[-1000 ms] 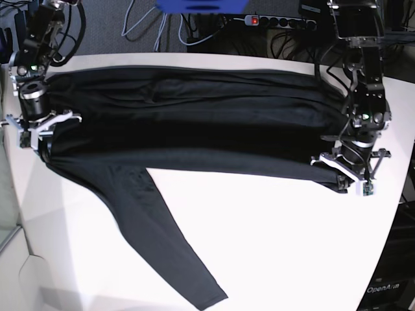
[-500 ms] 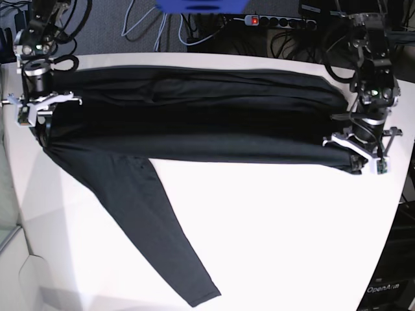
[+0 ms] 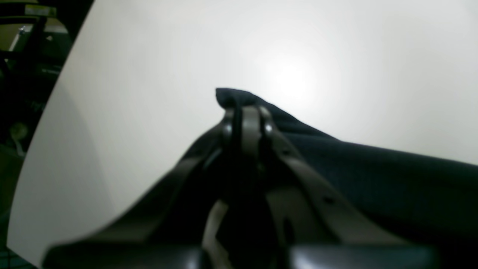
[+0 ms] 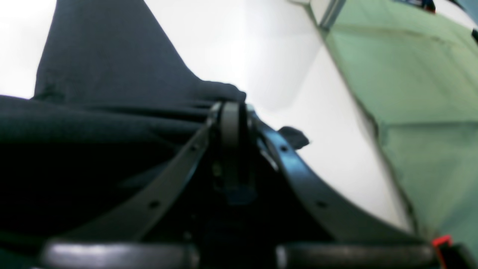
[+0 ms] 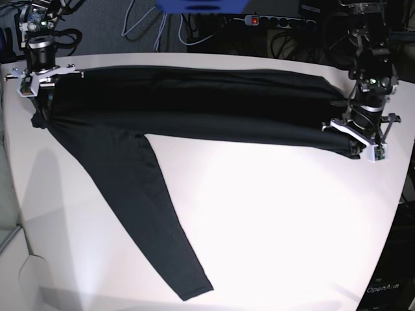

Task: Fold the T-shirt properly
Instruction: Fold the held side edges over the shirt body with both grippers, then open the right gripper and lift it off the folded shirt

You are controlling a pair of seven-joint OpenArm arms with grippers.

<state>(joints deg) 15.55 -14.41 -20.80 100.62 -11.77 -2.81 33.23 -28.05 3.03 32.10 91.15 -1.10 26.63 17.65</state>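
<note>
T-shirt (image 5: 194, 107) across table's (image 5: 292, 220) back; sleeve (image 5: 139, 214) trails forward (leftward)

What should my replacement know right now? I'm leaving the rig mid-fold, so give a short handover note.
Left hand: shut on the T-shirt, pinching one end of it.
Right hand: shut on the T-shirt's other end.
The T-shirt stretches between both hands along the far side of the table; one sleeve trails diagonally toward the near edge.
Done: the body is gathered into a long band.
Left: lay it down, fold in the loose sleeve, fold the band shorter.
</note>
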